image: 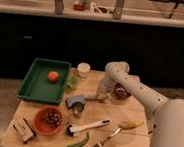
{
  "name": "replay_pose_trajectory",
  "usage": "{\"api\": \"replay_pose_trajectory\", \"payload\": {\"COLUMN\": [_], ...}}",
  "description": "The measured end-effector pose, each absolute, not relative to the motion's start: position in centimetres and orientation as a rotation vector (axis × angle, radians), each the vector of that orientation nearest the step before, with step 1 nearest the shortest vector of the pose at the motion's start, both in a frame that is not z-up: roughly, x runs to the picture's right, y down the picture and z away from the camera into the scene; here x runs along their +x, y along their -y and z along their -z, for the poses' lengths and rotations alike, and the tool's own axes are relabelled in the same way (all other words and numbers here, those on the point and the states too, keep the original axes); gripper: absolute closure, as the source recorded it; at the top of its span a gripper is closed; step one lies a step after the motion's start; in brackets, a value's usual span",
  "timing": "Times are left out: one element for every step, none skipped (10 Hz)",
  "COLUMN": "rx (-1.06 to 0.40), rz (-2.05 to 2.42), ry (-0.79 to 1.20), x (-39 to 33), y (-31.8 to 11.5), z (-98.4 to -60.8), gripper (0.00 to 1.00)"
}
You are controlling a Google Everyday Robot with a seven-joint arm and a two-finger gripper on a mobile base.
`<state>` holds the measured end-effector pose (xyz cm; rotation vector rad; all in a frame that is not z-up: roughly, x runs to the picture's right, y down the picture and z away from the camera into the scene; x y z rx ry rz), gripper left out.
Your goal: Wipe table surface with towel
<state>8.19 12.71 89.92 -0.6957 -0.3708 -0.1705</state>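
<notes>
The white arm reaches in from the right, and its end effector, fingers pressed together, points down onto the light tan wooden table, between the green rectangular tray and a dark red bowl. The small grey-blue towel shows as a thin grey strip sticking out to the left from its tip, near a blue-grey lump with a shiny metal cup
</notes>
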Motion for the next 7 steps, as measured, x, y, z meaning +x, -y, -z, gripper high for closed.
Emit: {"api": "replay_pose_trajectory", "payload": {"rx": [-0.7, -0.698, -0.702, -0.698, -0.697, -0.692, -0.682], "rz": [0.173, 0.171, 0.169, 0.16, 0.152, 0.146, 0.139], "ry": [0.367, 0.358, 0.341, 0.321, 0.298, 0.288, 0.275], "x": [8.7, 9.6, 10.6, 11.6, 12.1, 12.3, 12.3], "y": [-13.1, -13.1, -13.2, -13.0, -12.7, -12.4, -11.7], "z": [-89.5, -89.4, -89.4, -89.6, -89.9, -90.4, -91.2], "gripper": [1.0, 1.0, 1.0, 1.0, 1.0, 1.0, 1.0]}}
